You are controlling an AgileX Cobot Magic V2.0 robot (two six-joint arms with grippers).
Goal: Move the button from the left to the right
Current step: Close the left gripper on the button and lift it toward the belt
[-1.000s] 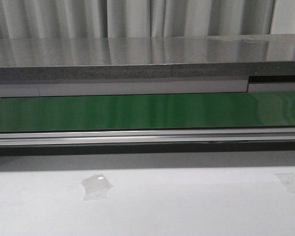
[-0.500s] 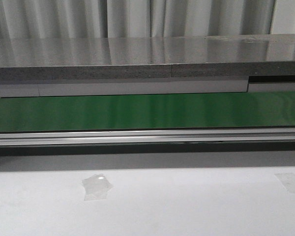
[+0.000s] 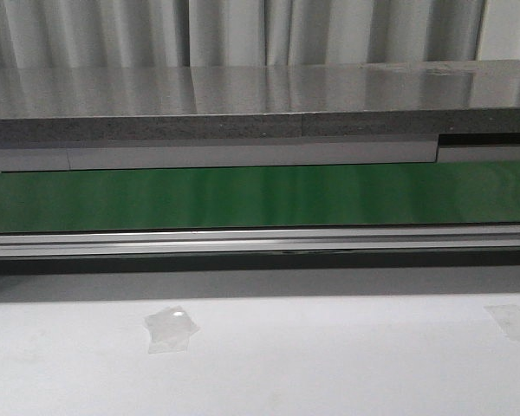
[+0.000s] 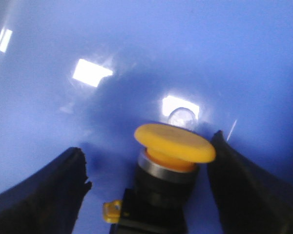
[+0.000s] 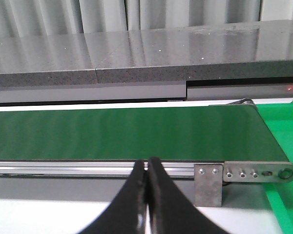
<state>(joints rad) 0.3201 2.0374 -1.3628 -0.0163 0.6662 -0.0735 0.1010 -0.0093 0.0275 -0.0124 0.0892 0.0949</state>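
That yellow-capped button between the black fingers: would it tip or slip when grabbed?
The button is probably rigid: hard-looking cap, metal collar, blocky black body. The wide cap overhangs the narrower body, so it may be top-heavy and tip if nudged high. The glossy blue surface under it looks slick, so it could slide.

Push-button (image 4: pixel 168 163) with a round orange-yellow cap, silvery collar and black blocky body, a small yellow tab at its base, stood upright, slightly tilted, on a glossy blue surface, seen only in the left wrist view
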